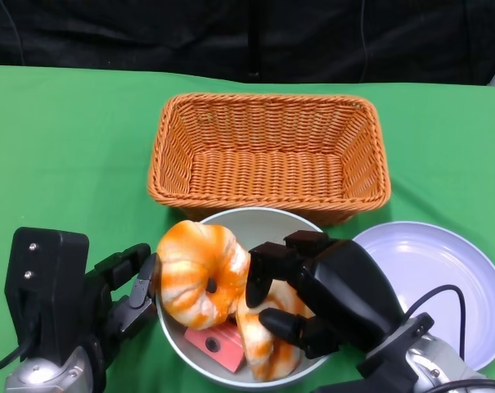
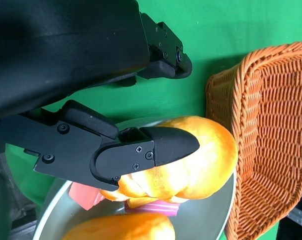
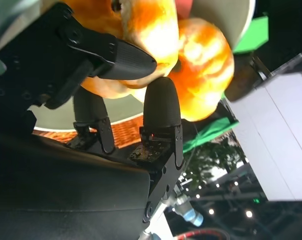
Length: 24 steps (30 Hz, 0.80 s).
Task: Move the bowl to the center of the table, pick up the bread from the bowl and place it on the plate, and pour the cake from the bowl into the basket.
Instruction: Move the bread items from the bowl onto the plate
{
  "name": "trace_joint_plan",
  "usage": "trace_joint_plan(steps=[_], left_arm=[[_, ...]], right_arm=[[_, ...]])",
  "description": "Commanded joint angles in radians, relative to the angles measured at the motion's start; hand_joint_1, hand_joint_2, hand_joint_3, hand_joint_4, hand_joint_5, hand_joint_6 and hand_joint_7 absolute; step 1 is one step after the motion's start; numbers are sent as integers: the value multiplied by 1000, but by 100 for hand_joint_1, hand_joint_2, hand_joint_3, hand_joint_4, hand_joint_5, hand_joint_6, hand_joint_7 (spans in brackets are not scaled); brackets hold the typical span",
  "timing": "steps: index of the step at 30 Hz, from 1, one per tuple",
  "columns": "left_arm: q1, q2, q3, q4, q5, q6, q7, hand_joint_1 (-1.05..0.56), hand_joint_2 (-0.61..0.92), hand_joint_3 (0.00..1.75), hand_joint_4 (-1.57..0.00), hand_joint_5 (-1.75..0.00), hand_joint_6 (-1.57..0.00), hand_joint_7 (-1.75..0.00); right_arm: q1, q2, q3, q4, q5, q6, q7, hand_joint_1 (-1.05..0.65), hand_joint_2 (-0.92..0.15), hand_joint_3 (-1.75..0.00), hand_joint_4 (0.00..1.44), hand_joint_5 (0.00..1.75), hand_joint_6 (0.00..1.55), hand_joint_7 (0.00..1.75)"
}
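A: Orange-glazed ring-shaped bread (image 1: 200,273)? Stood on edge over grey round bowl (image 1: 267,219), hole facing camera.
B: Black right hand (image 1: 317,286) — fingers closing over bread. Black left hand (image 1: 116,299) — fingers apart, touching bread's side, no grasp.

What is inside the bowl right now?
The bowl holds two orange breads and two pink cakes. The breads and right hand cover part of its floor.
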Motion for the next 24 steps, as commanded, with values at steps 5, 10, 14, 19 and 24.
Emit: trace_joint_plan(steps=[5,10,14,19,24], left_arm=[[3,14,16,18,-3,-12,-14,-69,92,66,0,-73,-32,-2],[7,14,25,15,-12,-8,-25,-69,92,67,0,-71,-31,-1],[7,14,27,15,-10,-7,-27,-69,92,67,0,-71,-31,-1],[7,18,40,6,-21,3,-31,-69,92,67,0,-71,-30,-1],[6,13,38,-3,-31,11,-29,-68,92,67,0,-69,-30,-1]], right_arm=[[-1,7,-29,-47,18,-54,-65,-23,-22,-160,107,175,81,175],[15,10,-37,-76,41,-74,-53,-25,-23,-164,106,175,80,175],[16,11,-39,-77,42,-75,-51,-25,-23,-164,106,175,80,175],[1,20,-46,-83,33,-105,-86,-27,-23,-163,107,175,80,175],[5,12,-92,-158,99,-112,-41,-28,-21,-163,106,175,80,175]])
